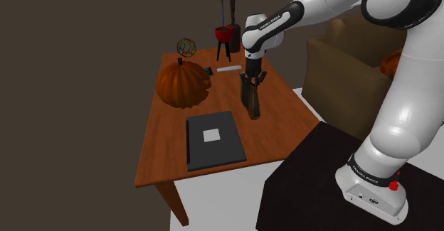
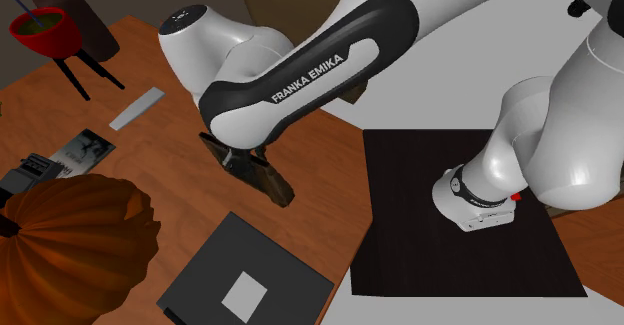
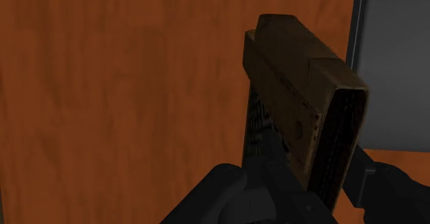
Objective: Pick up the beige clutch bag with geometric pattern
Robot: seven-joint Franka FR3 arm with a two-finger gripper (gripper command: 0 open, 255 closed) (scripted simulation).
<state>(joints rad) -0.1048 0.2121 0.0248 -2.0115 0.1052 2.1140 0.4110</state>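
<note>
The tan-brown clutch bag [image 1: 251,98] is upright on edge near the middle of the wooden surface [image 1: 164,148], with the black jaws clamped on its upper end. Bare wood lies open toward the shoulder view's right edge. One dark flat slab [image 1: 213,138] lies near it. Farther back are one pumpkin [image 1: 183,84] and one red pot [image 1: 223,33] holding a plant.

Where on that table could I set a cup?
In the shoulder view, the wooden table is bare right of the brown clutch bag and left of the dark flat book. Around the orange pumpkin and grey strip it is crowded.
</note>
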